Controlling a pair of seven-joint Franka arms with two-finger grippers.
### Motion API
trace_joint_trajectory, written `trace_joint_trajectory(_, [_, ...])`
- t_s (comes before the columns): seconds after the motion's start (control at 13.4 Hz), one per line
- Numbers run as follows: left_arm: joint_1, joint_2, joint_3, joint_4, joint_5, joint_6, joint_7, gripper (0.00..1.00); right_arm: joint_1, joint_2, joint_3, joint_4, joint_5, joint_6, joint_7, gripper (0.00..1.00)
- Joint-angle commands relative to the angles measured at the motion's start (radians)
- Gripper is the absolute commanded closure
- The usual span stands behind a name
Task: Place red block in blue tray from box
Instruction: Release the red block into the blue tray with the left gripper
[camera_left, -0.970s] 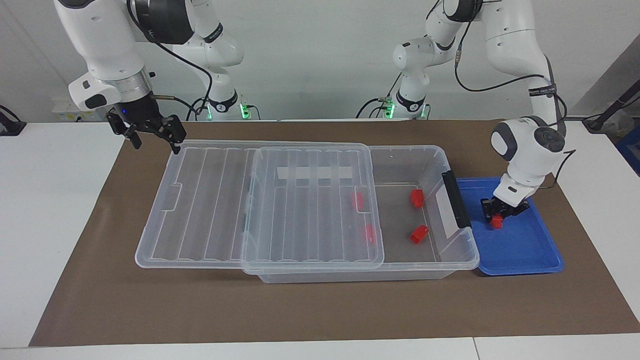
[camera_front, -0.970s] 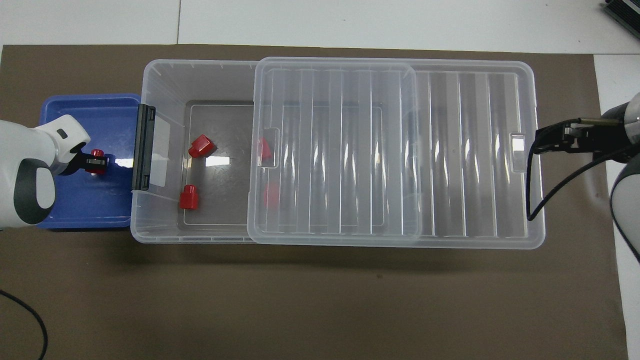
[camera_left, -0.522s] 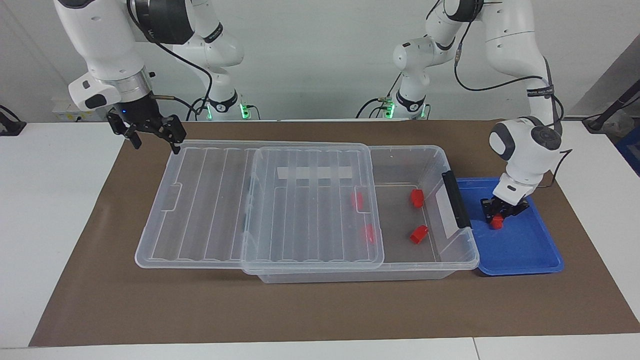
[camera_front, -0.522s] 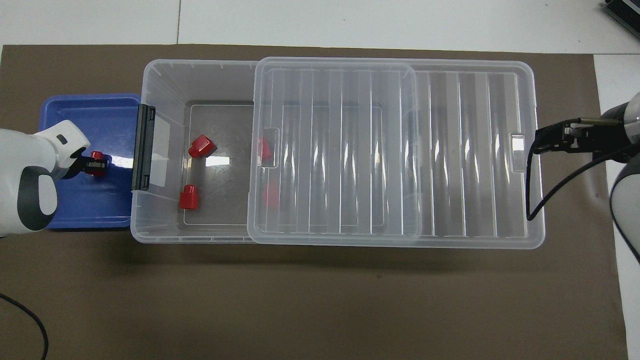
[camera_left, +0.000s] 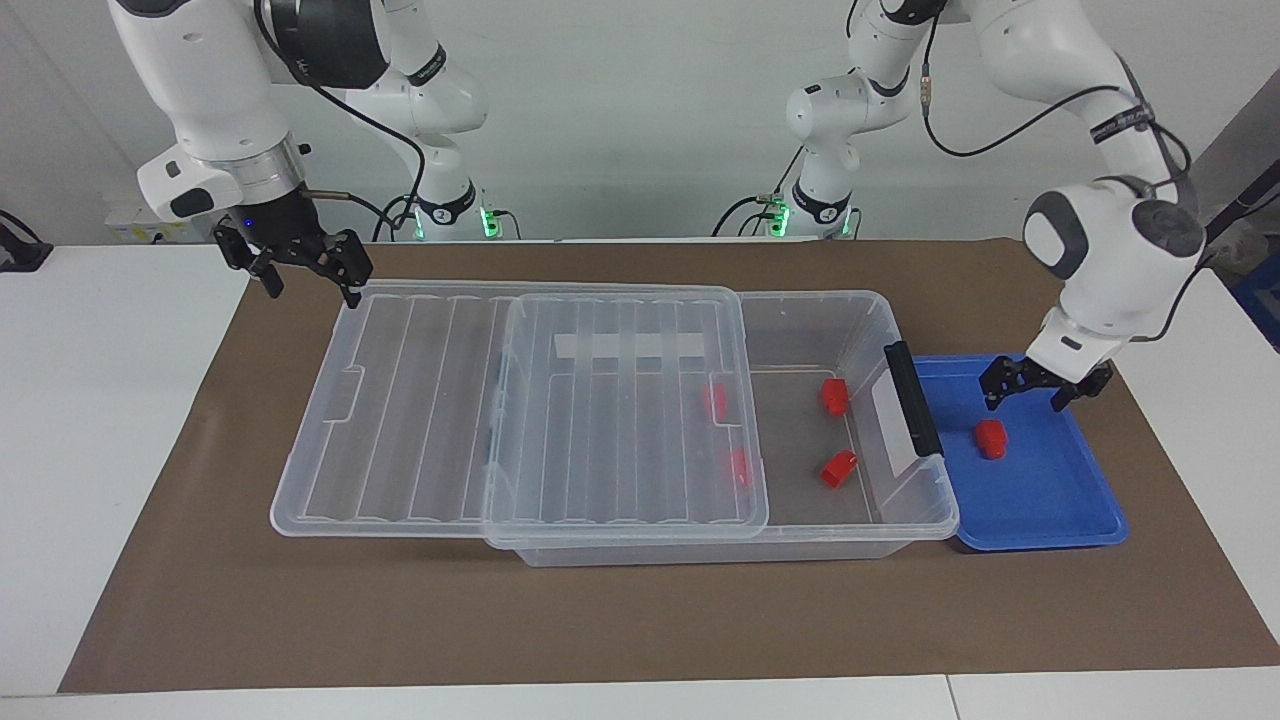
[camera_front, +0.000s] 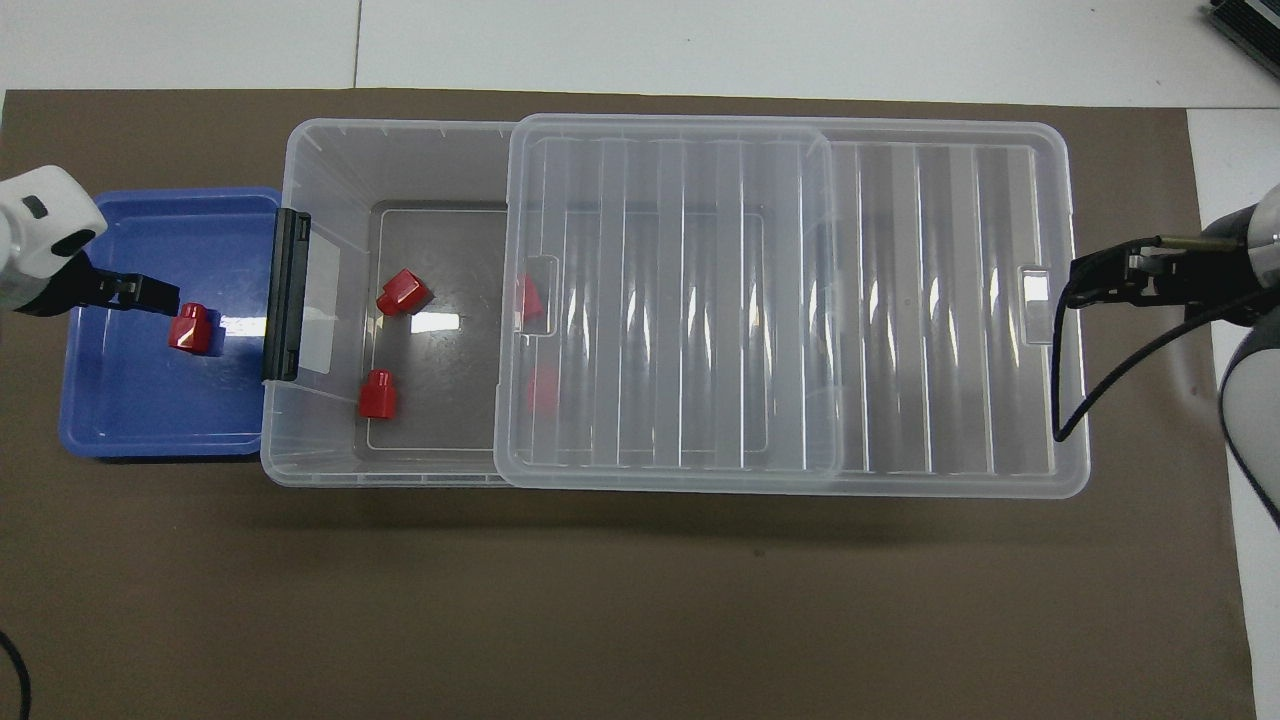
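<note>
while my left gripper (camera_left: 1035, 388) hangs with its fingers spread apart and nothing between them, i see it raised over the edge of the blue tray (camera_left: 1060, 500) that lies nearer the robots. just below it the red block (camera_left: 991, 439) lies free on the tray floor, apart from the fingertips, and in the overhead view the same block (camera_front: 187, 328) sits near the tray's middle, toward the box. the tray sits at the left arm's end of the table, touching the box (camera_left: 900, 520) at the end with the black handle (camera_left: 911, 398). i count four more red blocks inside the box: two in the uncovered part, (camera_left: 833, 396) and (camera_left: 838, 468), and two seen through the lid (camera_left: 620, 410), which is slid toward the right arm's end and overhangs the box there. my right gripper (camera_left: 305, 277) waits with its fingers apart just past the middle of the lid's edge at that end, holding nothing. everything rests on a brown mat (camera_left: 640, 620).
</note>
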Motion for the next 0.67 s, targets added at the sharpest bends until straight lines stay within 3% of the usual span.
trace_joint_trajectory(0.0, [-0.031,-0.112,0.007,0.094,-0.037,-0.216,-0.007,0.0,-0.007,0.0,0.004,0.006,0.002,-0.014,0.014,0.0])
trace_joint_trajectory(0.22, [-0.042,-0.241,-0.01,0.087,-0.037,-0.331,-0.017,0.0,-0.007,-0.001,0.004,0.006,0.002,-0.012,0.017,0.0])
trace_joint_trajectory(0.6, [-0.088,-0.277,-0.015,0.052,-0.041,-0.335,-0.047,0.0,-0.032,-0.003,0.004,-0.006,0.013,0.008,0.01,0.0])
